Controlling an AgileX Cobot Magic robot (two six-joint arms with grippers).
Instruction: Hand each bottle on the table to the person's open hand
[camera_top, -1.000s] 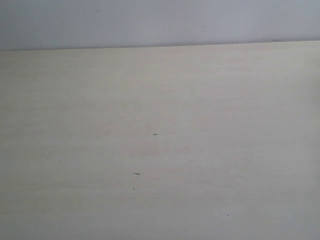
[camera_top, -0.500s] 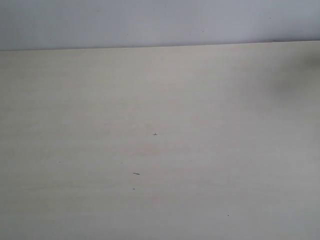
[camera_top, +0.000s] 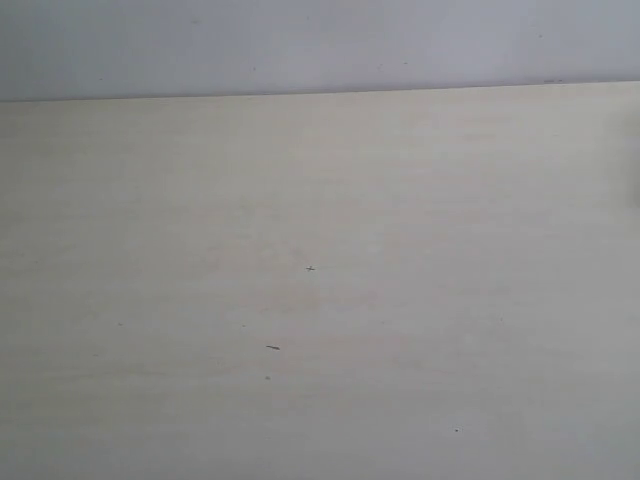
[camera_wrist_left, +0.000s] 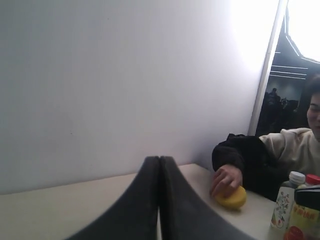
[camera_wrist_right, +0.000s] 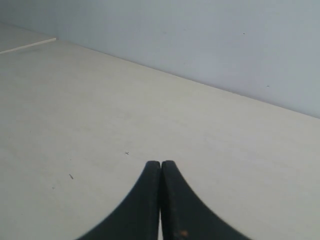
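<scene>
The table shows bare in the exterior view, with neither gripper nor any bottle in it. In the left wrist view my left gripper is shut on nothing. Beyond it the yellow bottle lies on the table, and the person's hand in a black sleeve rests on it, palm down. The white-capped bottle with the green-white label and the red-capped, red-labelled bottle stand close together near that view's edge. The squarish capless bottle is out of view. My right gripper is shut and empty above bare tabletop.
A plain pale wall runs along the table's far edge. The person, in a cream top, sits at the table's end behind the bottles. A few tiny dark specks mark the tabletop.
A faint shadow that showed at the right edge of the exterior view half a second ago has shifted. My left gripper has moved sideways and turned.
</scene>
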